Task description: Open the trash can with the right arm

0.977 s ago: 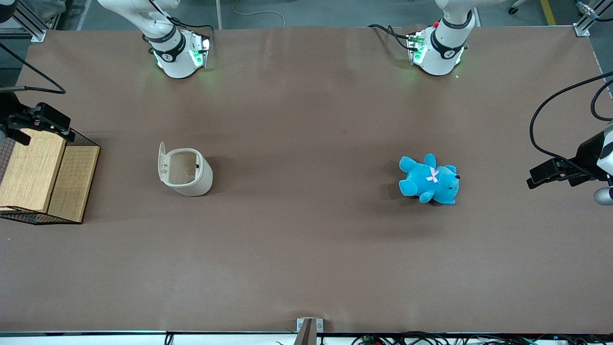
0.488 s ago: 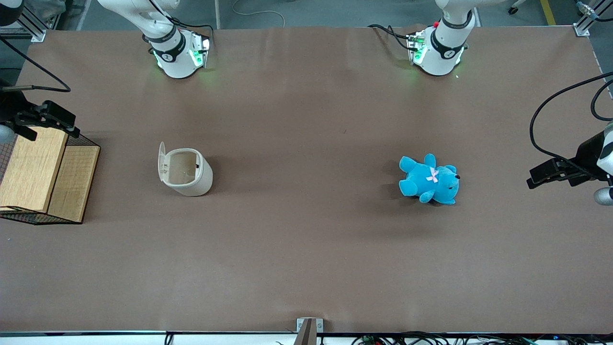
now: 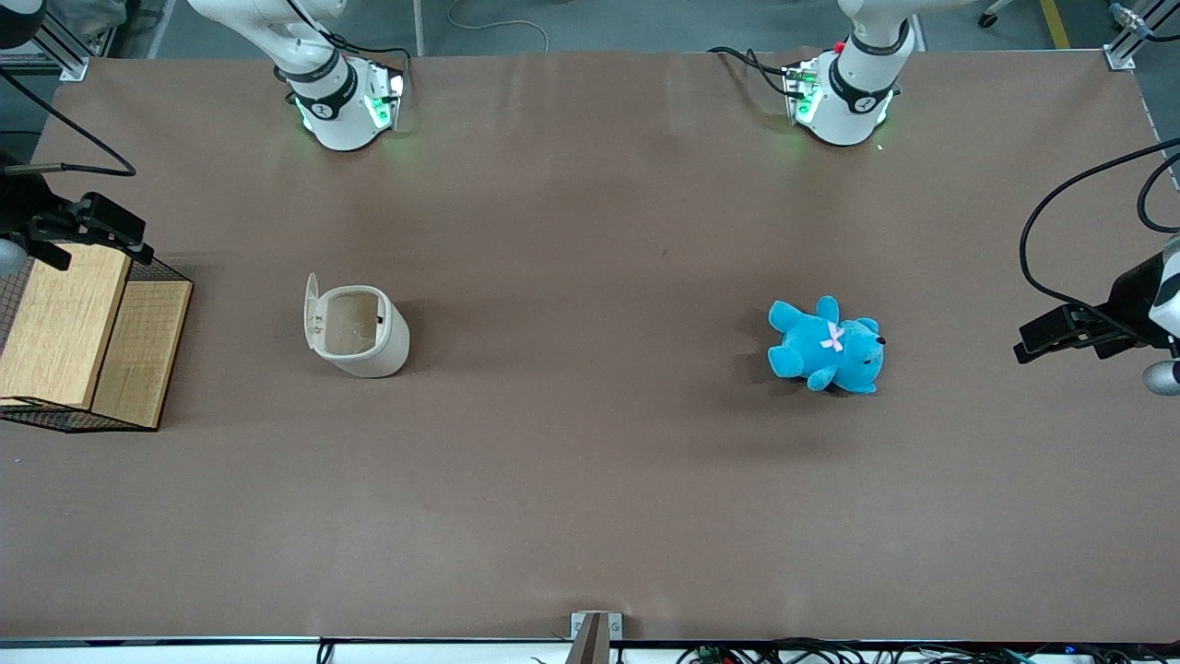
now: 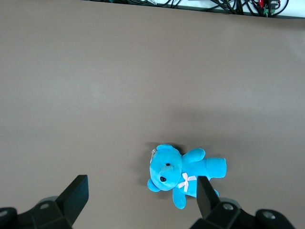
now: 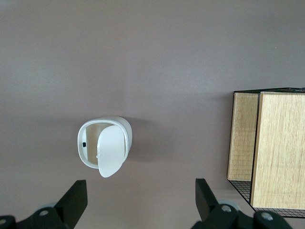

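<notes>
The cream-white trash can stands on the brown table, well toward the working arm's end. Its flip lid stands up on its hinge and the tan inside shows. It also shows in the right wrist view, with the raised lid over part of the opening. My right gripper hovers open and empty above the wire basket, off to the side of the can and apart from it. In the right wrist view the gripper has its jaws spread wide with nothing between them.
A black wire basket with wooden blocks sits at the table's edge under my gripper, and shows in the right wrist view. A blue teddy bear lies toward the parked arm's end and shows in the left wrist view.
My right gripper has drifted slightly farther from the front camera above the basket, then held still. The trash can, its raised lid and the teddy have not moved.
</notes>
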